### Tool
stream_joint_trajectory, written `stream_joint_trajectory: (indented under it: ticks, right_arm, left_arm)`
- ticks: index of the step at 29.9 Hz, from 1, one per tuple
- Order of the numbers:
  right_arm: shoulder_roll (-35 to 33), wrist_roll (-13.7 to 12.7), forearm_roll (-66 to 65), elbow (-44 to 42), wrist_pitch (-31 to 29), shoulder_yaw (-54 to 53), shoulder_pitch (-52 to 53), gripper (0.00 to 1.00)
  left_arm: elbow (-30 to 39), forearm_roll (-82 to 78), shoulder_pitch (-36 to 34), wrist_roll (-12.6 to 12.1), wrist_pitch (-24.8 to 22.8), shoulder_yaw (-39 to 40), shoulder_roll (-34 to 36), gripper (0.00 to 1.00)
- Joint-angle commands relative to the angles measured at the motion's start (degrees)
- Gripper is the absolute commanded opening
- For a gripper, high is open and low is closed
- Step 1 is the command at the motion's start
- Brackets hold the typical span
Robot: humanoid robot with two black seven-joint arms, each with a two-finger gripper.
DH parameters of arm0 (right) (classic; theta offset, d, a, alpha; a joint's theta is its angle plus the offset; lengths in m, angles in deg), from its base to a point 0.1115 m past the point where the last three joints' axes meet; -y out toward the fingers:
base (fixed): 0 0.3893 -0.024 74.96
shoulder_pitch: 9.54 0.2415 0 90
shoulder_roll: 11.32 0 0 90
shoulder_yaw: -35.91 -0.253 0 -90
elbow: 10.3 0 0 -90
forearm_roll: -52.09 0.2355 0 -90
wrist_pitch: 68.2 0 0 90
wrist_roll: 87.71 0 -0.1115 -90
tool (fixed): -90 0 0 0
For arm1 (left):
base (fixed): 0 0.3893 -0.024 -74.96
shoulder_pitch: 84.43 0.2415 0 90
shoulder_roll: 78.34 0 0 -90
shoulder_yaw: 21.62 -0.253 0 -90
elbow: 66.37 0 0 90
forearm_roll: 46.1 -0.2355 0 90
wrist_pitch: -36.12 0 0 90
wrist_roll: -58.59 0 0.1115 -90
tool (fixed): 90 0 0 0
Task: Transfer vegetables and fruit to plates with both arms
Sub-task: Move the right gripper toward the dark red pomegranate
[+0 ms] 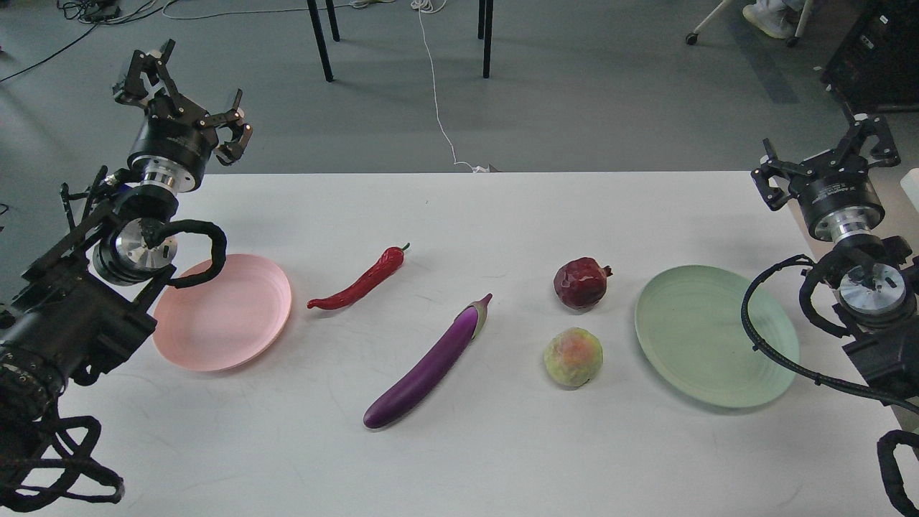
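On the white table lie a red chili pepper [359, 281], a long purple eggplant [429, 368], a dark red pomegranate [581, 283] and a yellow-green fruit with a pink blush [573, 357]. A pink plate [237, 316] sits at the left and a pale green plate [707, 337] at the right; both hold nothing. My left gripper [183, 97] hangs open above the table's far left corner, behind the pink plate. At the far right edge, my right gripper [826, 154] is open too, behind the green plate. Neither holds anything.
The table's far edge [459, 173] runs behind the items, with grey floor, chair legs [323, 39] and a white cable [434, 86] beyond. Black cable loops hang from both arms near the plates.
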Motion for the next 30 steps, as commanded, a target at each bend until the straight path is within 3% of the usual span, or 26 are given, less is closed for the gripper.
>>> stream_joint_trajectory:
  ticks: [1, 10, 20, 25, 30]
  right_arm:
    - [-0.07, 0.08, -0.03, 0.03, 0.00, 0.43, 0.28, 0.99]
    - [-4.37, -0.27, -0.91, 0.82, 0.00, 6.30, 7.74, 0.99]
    - [-4.39, -0.10, -2.22, 1.78, 0.00, 43.64, 30.24, 0.99]
    - [-0.07, 0.43, -14.07, 5.38, 0.00, 54.30, 35.87, 0.99]
    - [1.24, 0.52, -34.27, 12.33, 0.00, 64.48, 40.36, 0.99]
  left_arm:
    - [-0.04, -0.85, 0.13, -0.57, 0.31, -0.58, 0.62, 0.98]
    - [-0.04, -0.68, -0.22, 0.22, -1.26, -1.37, 0.71, 0.98]
    - [-3.47, -0.77, -2.06, -0.66, -1.26, -1.37, 0.79, 0.98]
    - [-3.29, -0.24, -1.71, 0.13, -1.26, -1.28, 0.88, 0.98]
    - [-2.85, -0.07, -1.71, 0.13, -1.26, -1.28, 1.23, 0.98]
